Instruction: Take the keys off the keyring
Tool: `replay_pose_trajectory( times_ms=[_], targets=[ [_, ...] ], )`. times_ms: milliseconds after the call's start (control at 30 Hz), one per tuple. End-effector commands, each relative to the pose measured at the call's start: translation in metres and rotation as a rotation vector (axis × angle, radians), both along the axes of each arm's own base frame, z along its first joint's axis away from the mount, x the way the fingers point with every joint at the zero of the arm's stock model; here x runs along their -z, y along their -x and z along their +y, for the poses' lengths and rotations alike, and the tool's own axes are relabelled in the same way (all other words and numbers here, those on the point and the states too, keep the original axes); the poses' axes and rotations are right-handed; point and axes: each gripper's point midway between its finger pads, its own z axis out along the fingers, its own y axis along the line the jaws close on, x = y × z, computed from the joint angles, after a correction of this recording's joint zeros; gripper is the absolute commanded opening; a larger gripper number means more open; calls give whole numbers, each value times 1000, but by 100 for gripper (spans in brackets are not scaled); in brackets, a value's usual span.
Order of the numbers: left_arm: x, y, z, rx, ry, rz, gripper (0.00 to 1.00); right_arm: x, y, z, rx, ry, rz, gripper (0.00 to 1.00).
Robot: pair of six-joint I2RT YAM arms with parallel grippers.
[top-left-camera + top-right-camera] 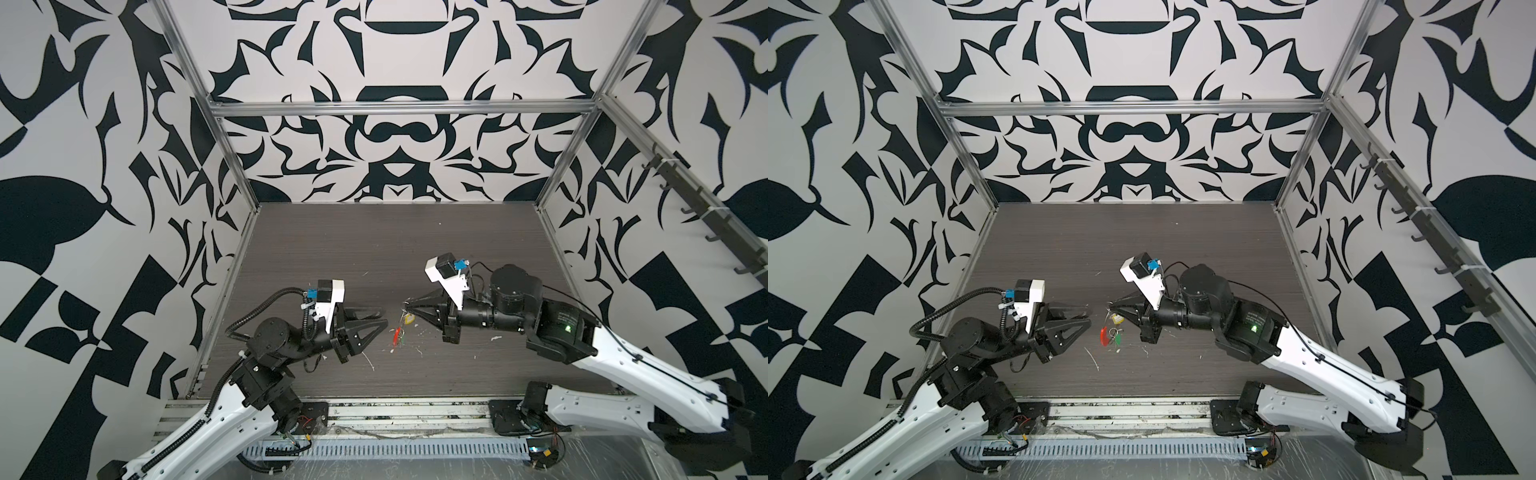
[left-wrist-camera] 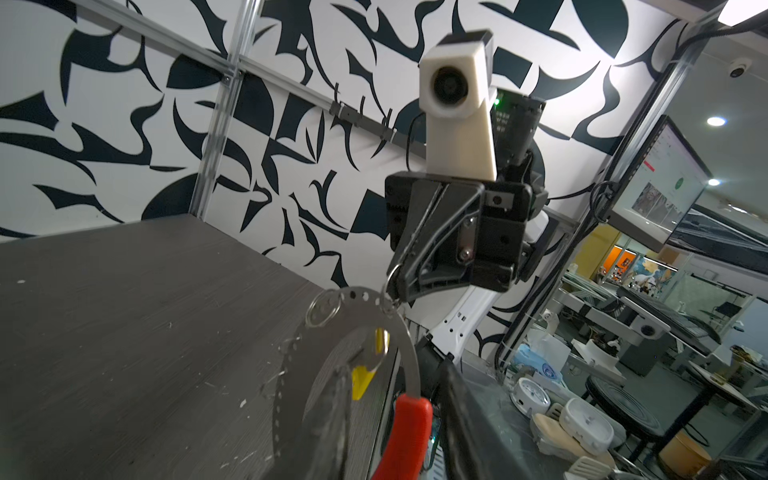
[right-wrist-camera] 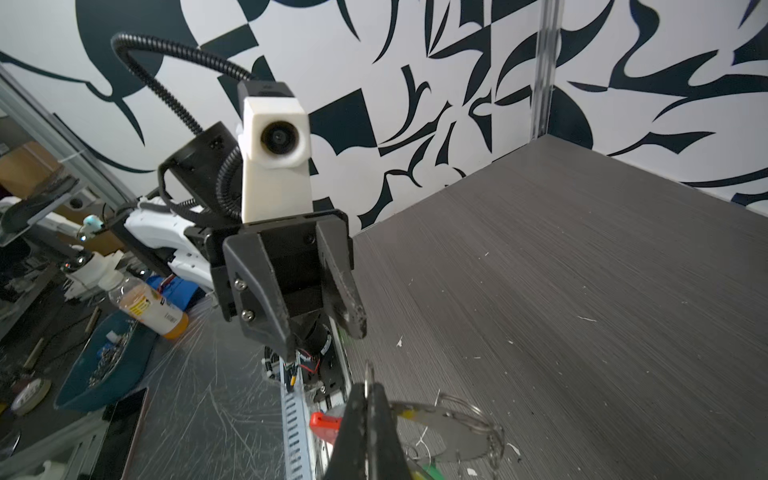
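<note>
Workcell, two arms over a dark wood-grain table (image 1: 332, 249).

Left arm: rises from the near rail at 7 o'clock of the table, elbow folded, forearm levelled toward 3 o'clock. Left gripper (image 1: 382, 316): fingers spread, nothing between them, tips aimed at the hanging keyring and just short of it.

Right arm: rises from the rail at 5 o'clock, forearm levelled toward 9 o'clock, wrist rolled so its camera mount leans toward 11 o'clock. Right gripper (image 1: 405, 307): fingers pressed together, pinching the keyring (image 2: 410, 360) at the upper end of its perforated arc, where a small silver loop (image 2: 392, 272) stands out of the pinch.

Keyring: hangs from that pinch, at 6 o'clock of the right fingertips in both top views, near the table's middle; red sleeve (image 2: 409, 432) at its low end. The low end hangs well clear of the table.

Yellow key (image 1: 409, 319): on the ring, just below the right fingertips.

Green key (image 1: 1119, 339): on the ring, lower, at 3 o'clock of the red sleeve.

Second silver loop (image 2: 324, 309): through the arc's far holes.
</note>
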Motion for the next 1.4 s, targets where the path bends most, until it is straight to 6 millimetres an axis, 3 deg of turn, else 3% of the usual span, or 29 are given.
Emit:
replay_pose_trajectory(
  times_ms=[0,167,300,900,1033,1200,1367],
  targets=[
    [-8,9,-5,62,-26,-21,38,6,18,-7,-146,86,-14,0],
    [-5,11,-15,121,-60,-11,37,10,25,-8,-237,135,10,0],
    [-2,11,-21,149,-83,6,30,13,27,-4,-273,163,37,0],
    [0,11,-30,200,-106,32,23,7,15,4,-239,156,31,0],
    [0,9,-32,201,-104,37,15,8,14,7,-239,153,44,0],
    [1,8,-34,202,-103,45,13,8,11,11,-229,139,56,0],
    [0,8,-34,202,-98,43,0,5,9,12,-219,119,56,0]
  ],
)
